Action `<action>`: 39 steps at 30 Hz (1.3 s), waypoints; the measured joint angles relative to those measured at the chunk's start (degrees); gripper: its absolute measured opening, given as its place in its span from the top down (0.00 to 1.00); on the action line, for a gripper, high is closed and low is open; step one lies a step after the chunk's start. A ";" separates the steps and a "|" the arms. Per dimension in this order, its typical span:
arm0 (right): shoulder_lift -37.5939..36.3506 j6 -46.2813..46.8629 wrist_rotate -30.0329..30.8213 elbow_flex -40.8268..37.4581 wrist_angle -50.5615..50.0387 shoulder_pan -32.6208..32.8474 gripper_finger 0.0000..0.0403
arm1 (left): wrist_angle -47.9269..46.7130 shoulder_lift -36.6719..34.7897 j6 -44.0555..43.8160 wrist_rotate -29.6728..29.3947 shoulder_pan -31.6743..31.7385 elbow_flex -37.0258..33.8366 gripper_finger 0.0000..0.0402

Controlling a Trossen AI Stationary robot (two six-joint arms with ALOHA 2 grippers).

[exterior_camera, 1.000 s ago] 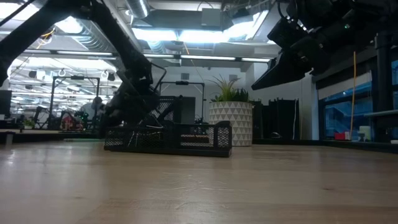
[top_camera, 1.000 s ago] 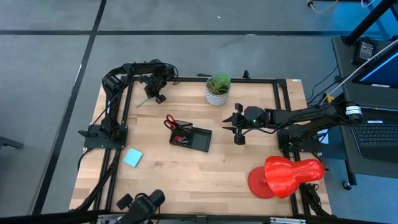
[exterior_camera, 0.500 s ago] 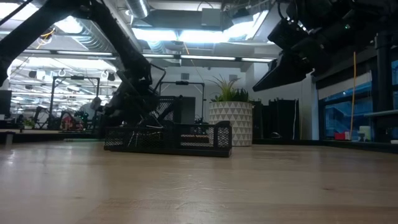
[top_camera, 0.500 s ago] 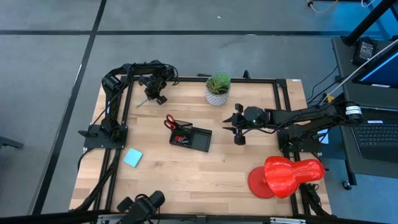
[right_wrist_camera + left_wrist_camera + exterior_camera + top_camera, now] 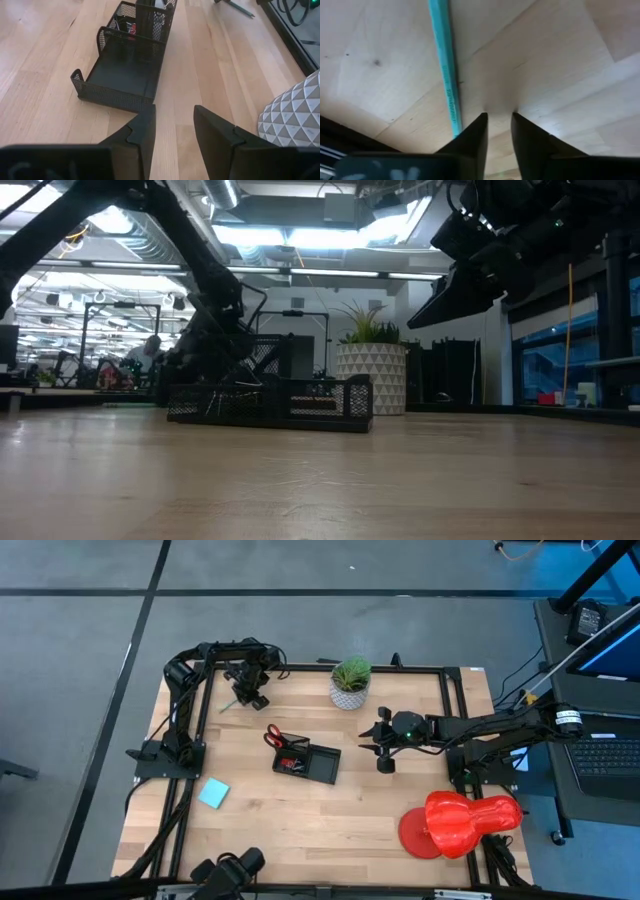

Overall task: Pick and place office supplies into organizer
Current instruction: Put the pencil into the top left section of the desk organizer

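Green pencil (image 5: 445, 70) beside left pincer (image 5: 498, 119), fingers slightly parted (empty), right pincer (image 5: 173, 114) parted too.

The pencil (image 5: 445, 75) runs off the left wrist view's edge.

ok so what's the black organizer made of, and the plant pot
The organizer looks like black metal wire mesh: its walls show a fine see-through grid with a solid rim, though coated plastic is possible. The plant pot looks like white ceramic or moulded plastic, matte, with a raised triangular facet pattern.

Robotics lab; ceiling strip lights (image 5: 300, 235); laptop (image 5: 605, 755) beside workbench (image 5: 300, 815)
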 joint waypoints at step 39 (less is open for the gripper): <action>0.00 0.00 0.00 -0.02 -0.39 -0.02 0.66 | 5.20 -4.01 -4.47 -2.67 2.81 -9.74 0.83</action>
